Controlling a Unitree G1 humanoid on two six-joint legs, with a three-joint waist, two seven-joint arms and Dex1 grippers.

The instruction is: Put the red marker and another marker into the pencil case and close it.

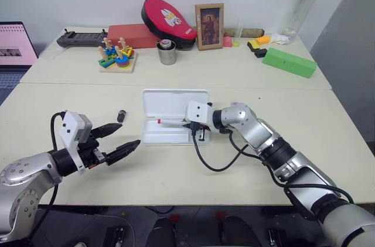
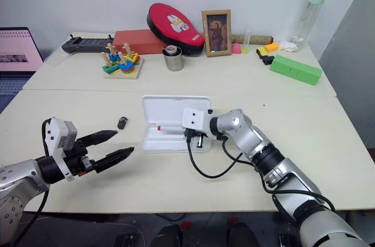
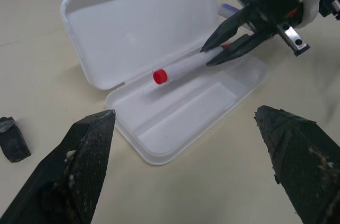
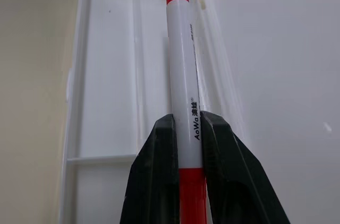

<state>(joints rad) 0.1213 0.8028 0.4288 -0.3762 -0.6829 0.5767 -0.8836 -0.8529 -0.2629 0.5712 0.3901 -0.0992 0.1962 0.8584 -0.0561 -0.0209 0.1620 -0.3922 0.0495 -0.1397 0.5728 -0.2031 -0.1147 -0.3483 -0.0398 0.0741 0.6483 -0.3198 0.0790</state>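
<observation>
While open, pencil case (image 1: 170, 119) has gripper-held red marker (image 4: 183, 72) inside

The red marker (image 4: 183, 75), white-barrelled, lies clamped between the right pincer (image 4: 186, 128) fingers, pointing ahead over the open white case (image 3: 175, 112).

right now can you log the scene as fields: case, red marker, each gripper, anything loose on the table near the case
pencil case: white pencil case lies open on the table, lid back
red marker: red marker held over the open tray, along the edge near the lid hinge, not yet released
right gripper: right gripper shut on the marker's barrel near its red cap
left gripper: left gripper open, holding nothing, apart from the case on its left
loose item: small dark object on the table left of the case
</observation>
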